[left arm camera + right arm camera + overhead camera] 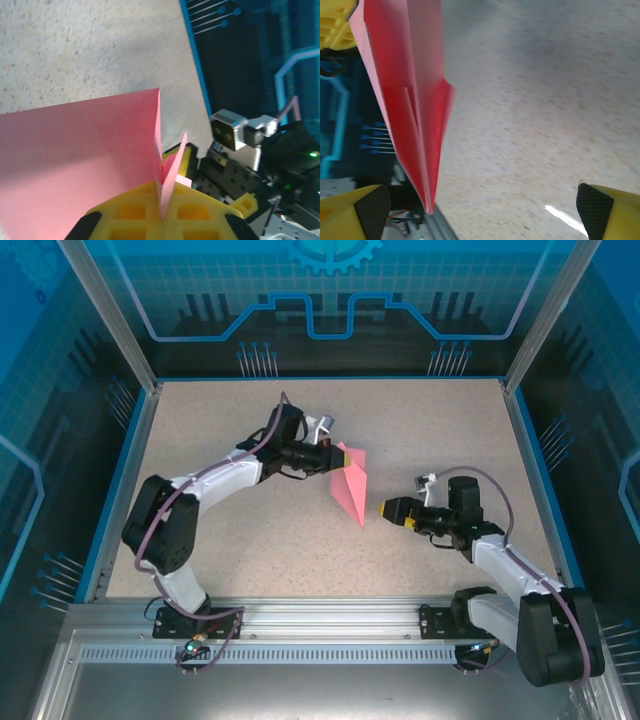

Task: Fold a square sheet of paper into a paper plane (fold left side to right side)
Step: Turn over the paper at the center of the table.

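Left fingers (131, 214) clamp the paper plane (351, 486) by its tail; right fingers (615, 207), wide and empty near its nose, should close squarely across the crease.

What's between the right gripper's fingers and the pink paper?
Bare tabletop separates the right gripper from the pink paper, seen in the top view.

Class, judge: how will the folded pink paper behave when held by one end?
The paper plane is probably very light: the left claw alone holds it by one end. Its folds likely stiffen it, since the long tip looks straight. Layers splay apart near the grip, so it may spring open.
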You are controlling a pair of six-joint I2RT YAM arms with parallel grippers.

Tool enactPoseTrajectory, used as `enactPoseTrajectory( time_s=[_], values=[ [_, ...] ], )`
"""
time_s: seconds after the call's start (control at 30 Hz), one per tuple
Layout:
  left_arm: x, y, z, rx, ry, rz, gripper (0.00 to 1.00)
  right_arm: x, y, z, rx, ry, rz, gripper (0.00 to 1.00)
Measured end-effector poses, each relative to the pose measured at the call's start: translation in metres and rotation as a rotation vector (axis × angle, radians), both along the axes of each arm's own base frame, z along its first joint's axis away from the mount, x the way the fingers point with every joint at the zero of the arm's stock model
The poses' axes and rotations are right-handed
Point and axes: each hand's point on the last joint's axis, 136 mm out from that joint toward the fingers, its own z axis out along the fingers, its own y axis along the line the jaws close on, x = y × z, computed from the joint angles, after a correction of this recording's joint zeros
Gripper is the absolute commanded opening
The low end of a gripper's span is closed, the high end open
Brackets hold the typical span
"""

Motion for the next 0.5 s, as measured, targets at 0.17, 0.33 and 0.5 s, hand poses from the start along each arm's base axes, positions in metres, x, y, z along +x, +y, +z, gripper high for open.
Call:
enactPoseTrajectory(
  time_s=[0.17, 0.33, 0.5],
  values=[
    [-0.004, 0.002, 0.025, -0.032, -0.04, 0.001, 0.02, 0.007, 0.012, 0.028, 0.104, -0.08, 0.049, 0.99],
    [-0.007, 0.0, 0.031, -0.064, -0.013, -0.005, 0.02, 0.005, 0.035, 0.039, 0.145, -0.096, 0.12, 0.99],
    [-0.008, -0.003, 0.04, -0.101, -0.001, -0.017, 0.02, 0.008, 0.058, 0.04, 0.167, -0.075, 0.174, 0.99]
  ],
)
